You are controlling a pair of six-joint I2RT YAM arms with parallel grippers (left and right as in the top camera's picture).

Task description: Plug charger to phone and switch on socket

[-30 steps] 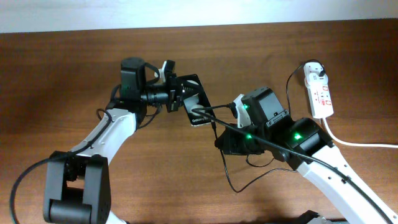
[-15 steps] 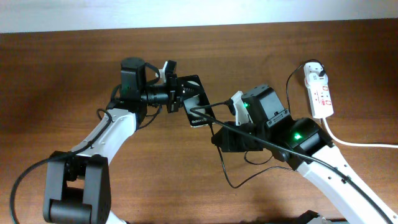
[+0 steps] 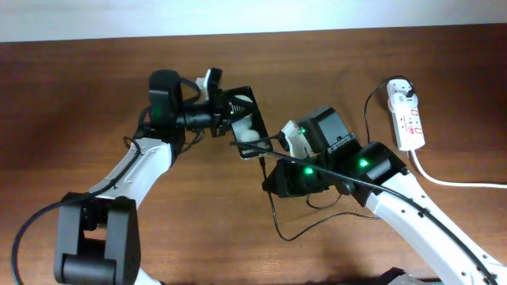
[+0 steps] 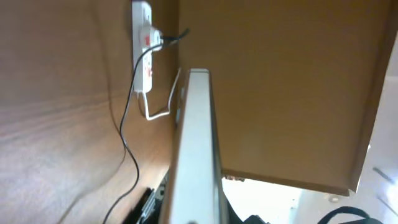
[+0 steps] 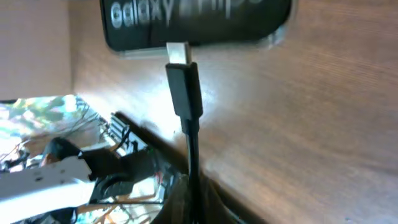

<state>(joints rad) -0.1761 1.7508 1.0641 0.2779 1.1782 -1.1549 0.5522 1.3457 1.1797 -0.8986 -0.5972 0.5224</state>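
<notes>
Over the middle of the bench [image 3: 79, 79] the left jaws are clamped on the phone [image 3: 245, 127] and hold it tilted. Its long axis runs from upper left to lower right in the overhead view, with the lower end turned toward the right arm. The right jaws are closed on the charger [image 5: 185, 87] just behind its plug, so this arm is the nearer one. The metal tip points along the phone's axis and stands at its bottom edge. The edge is blurred, so I cannot tell whether the tip has entered the port. The socket [image 3: 408, 119] lies well apart to the right, and its switch is too small to read.
</notes>
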